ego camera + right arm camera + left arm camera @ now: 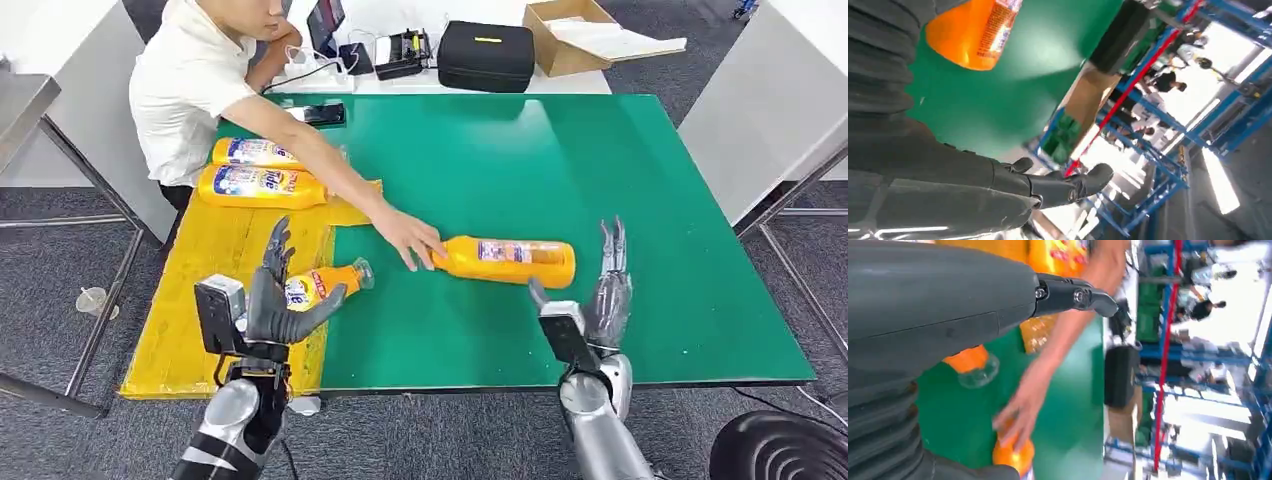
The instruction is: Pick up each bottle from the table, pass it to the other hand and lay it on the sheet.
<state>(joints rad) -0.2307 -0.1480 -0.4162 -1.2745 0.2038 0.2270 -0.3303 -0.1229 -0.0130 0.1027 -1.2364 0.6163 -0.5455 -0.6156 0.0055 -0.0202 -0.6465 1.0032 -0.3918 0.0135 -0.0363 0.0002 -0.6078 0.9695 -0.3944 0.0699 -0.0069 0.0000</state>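
Observation:
An orange bottle [512,261] lies on its side on the green table [560,160]; a person's hand [408,240] rests on its neck end. My right hand [604,292] stands just right of its base [973,35], fingers straight and apart, holding nothing. A smaller orange bottle [322,284] lies across the edge of the yellow sheet [215,260], between the spread fingers and thumb of my left hand [272,300]; its clear cap [974,369] shows past the thumb's tip. Two more bottles [262,186] lie at the sheet's far end.
The person [200,80] sits at the table's far left, arm reaching across the sheet. A black case [487,55], a cardboard box [580,35] and small devices stand beyond the far edge; a phone lies just inside it. A plastic cup [92,300] stands on the floor.

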